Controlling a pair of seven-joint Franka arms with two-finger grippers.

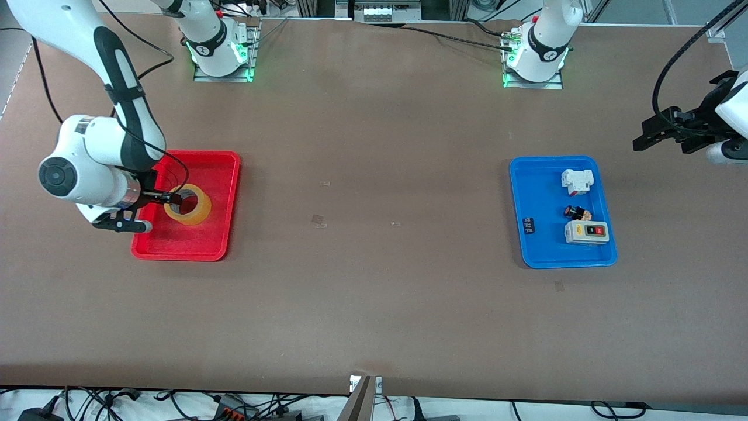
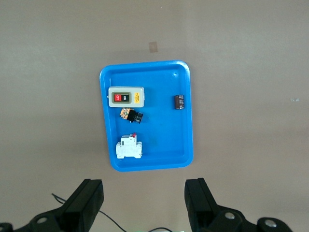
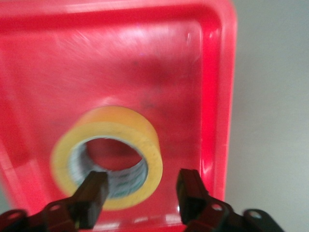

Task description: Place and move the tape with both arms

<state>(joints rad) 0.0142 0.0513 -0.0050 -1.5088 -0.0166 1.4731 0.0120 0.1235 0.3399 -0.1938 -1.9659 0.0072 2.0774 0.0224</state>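
Since lying flat in the red tray [image 1: 225, 175], tape [image 1: 190, 206] looks light, stiff, slick-sided; best pinched across the wall. Right end effector [image 3: 142, 193] open, straddling that wall, one finger in the hole. Left end effector [image 2: 145, 200] open, waiting above the blue tray [image 2: 186, 116].

This looks like a robot lab. Two white robot arms [image 1: 105, 88] are bolted to a big brown counter [image 1: 374, 304], with green lights and lots of black cables [image 1: 146, 400] around.

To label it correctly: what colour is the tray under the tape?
Red; the tray under the tape shows best in the right wrist view.
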